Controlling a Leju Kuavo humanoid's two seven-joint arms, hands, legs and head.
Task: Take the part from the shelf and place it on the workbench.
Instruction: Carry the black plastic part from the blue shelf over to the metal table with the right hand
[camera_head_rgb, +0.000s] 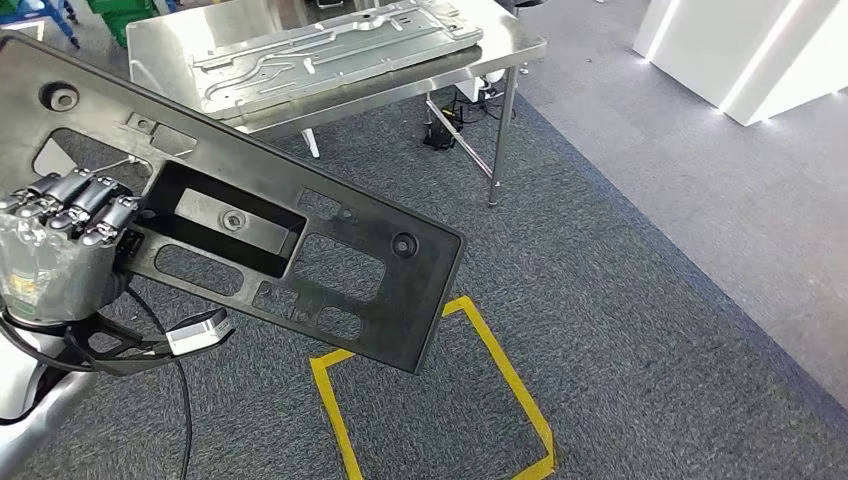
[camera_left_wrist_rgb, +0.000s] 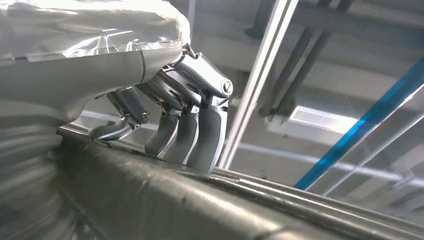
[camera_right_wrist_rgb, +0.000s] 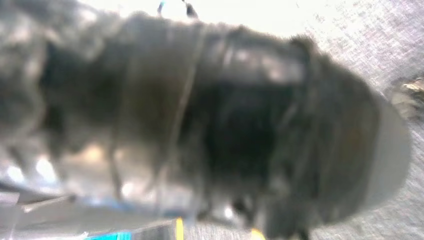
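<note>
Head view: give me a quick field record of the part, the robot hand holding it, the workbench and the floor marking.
part: large black plastic panel with cut-outs, held tilted in the air
holder: left robot hand, fingers curled over the panel's edge
right robot hand: wrist view too blurred to tell its state
workbench: steel table ahead, beyond the panel
on workbench: stamped grey metal sheet
floor: grey carpet with a yellow tape square partly under the panel
part placed: not yet

right hand (camera_right_wrist_rgb: 210, 130) badly blurred, perhaps closed; cannot tell.
</note>
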